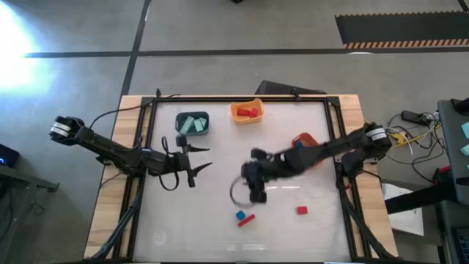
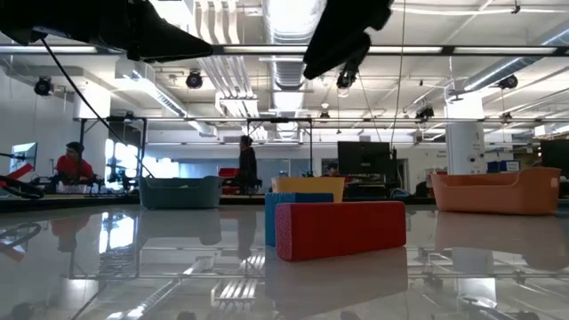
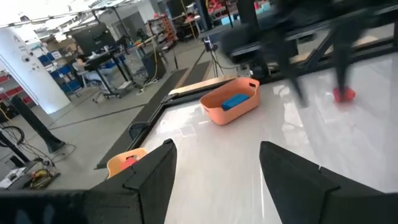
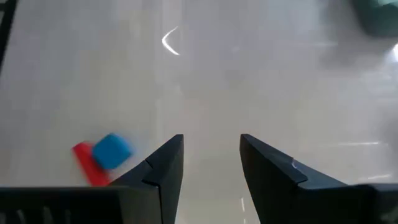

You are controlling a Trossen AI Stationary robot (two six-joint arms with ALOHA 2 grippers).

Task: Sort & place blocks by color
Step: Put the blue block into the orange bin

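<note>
A blue cube and a red bar lie side by side near the table's near edge. In the low view the red bar stands in front of the blue cube. A second red block lies to their right. My right gripper hovers open above the table's middle; in its wrist view the gripper has the blue cube and red bar off to one side. My left gripper waits open over the table's left part, and in its wrist view the gripper holds nothing.
Three bins stand along the far side: a dark teal bin with mint blocks, a yellow-orange bin with red blocks, and an orange bin holding a blue block, partly under my right arm. People stand in the room beyond.
</note>
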